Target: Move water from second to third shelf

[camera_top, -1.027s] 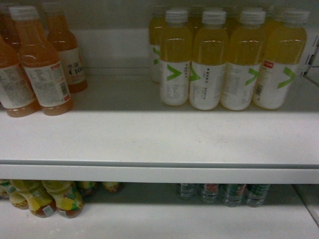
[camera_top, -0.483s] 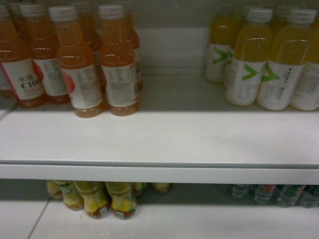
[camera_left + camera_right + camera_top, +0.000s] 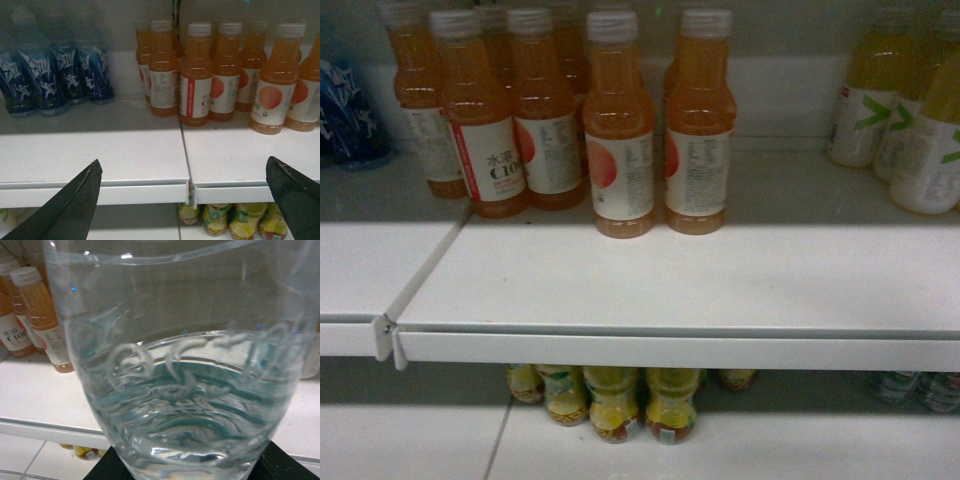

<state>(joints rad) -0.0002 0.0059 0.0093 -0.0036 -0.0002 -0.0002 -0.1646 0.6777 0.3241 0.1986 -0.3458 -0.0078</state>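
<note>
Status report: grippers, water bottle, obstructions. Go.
Left gripper open, empty. Right gripper shut on water bottle. Orange drink bottles stand at the shelf's back; front strip bare.

Shop, drinks aisle. I face white metal shelves (image 3: 670, 290) stocked in same-brand rows: orange bottles (image 3: 620, 130), yellow bottles (image 3: 930, 130), blue bottles (image 3: 50, 75); more bottles (image 3: 620, 400) on the shelf below.

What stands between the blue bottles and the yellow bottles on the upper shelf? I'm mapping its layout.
In the head view, a cluster of orange drink bottles stands between the blue bottles at left and the yellow bottles at right.
</note>
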